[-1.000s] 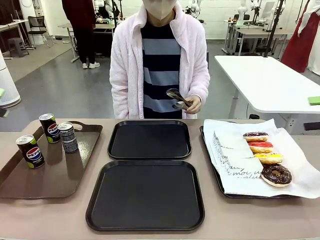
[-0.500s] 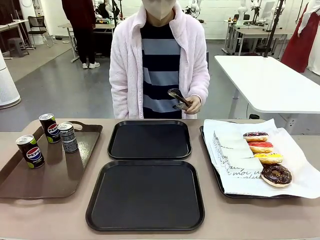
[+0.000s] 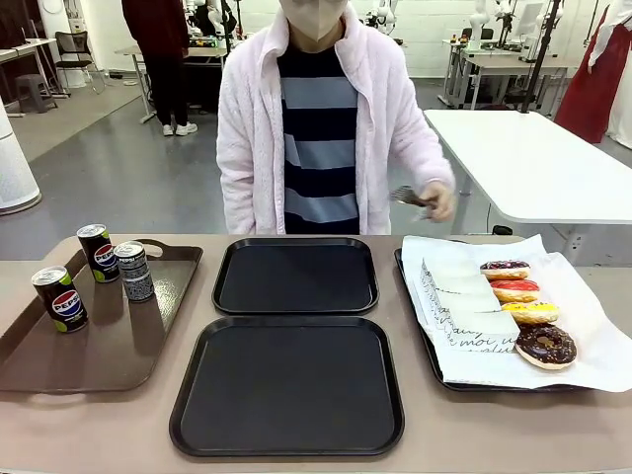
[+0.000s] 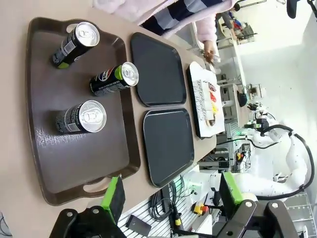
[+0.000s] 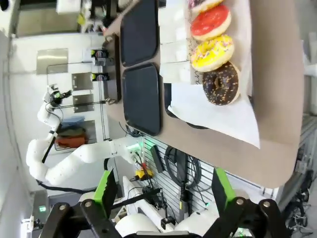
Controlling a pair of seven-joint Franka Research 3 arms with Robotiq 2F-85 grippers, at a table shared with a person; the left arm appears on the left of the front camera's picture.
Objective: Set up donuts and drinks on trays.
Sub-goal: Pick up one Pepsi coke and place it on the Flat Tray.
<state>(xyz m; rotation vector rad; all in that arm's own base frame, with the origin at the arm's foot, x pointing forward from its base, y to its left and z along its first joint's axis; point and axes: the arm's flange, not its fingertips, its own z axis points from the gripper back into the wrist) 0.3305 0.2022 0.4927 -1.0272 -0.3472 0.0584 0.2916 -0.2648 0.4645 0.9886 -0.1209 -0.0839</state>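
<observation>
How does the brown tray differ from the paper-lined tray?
The brown tray carries three upright cans; the paper-lined tray carries four donuts in a row. The brown tray has cut-out handles and a bare floor; the paper-lined tray is dark under white printed paper. Both flank the two black trays.

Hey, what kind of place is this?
Likely a robotics lab staging a snack counter: a white robot arm, a plain worktable behind the person, and donuts and cans set out beside black trays.
</observation>
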